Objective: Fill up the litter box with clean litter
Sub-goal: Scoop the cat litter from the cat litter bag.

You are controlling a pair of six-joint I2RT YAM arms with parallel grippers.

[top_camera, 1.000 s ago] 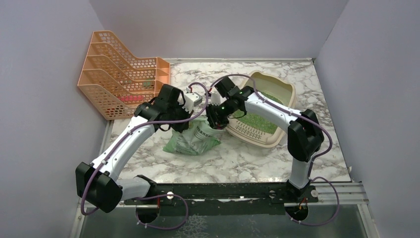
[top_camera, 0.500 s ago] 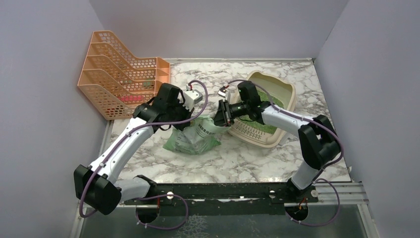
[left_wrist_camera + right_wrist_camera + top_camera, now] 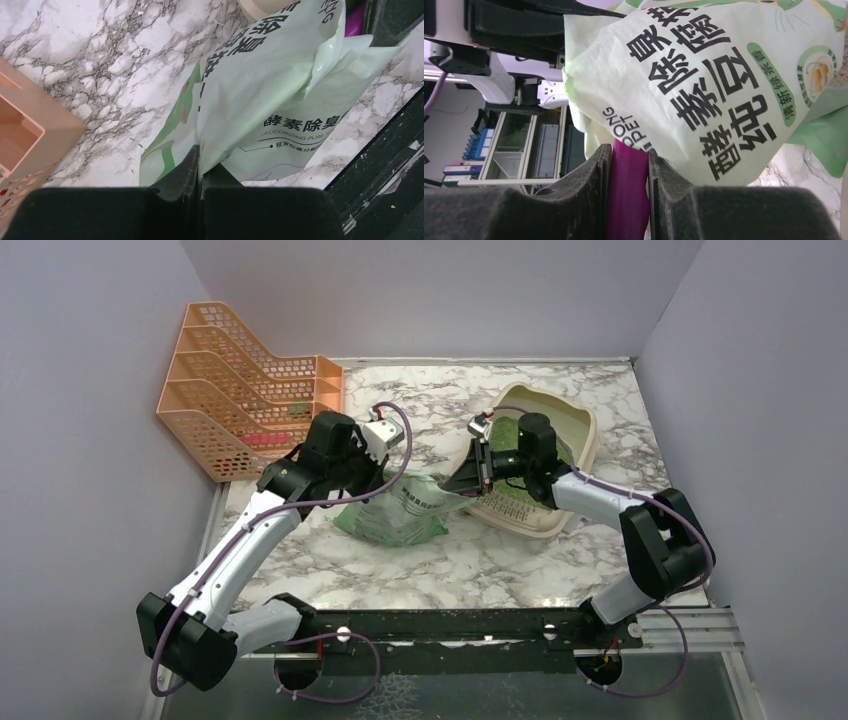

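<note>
The litter bag (image 3: 395,515) crowds the litter box (image 3: 578,430); open tabletop (image 3: 480,562) runs before both.

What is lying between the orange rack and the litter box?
The green litter bag lies on the marble between the rack and the litter box, as the top view shows.

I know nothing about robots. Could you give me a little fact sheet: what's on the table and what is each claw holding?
left gripper: shut on the edge of the litter bag
right gripper: shut on the magenta scoop
litter bag: green, printed, on the marble table beside the litter box
litter box: beige, green granules visible inside
file rack: orange mesh, far left of table
</note>
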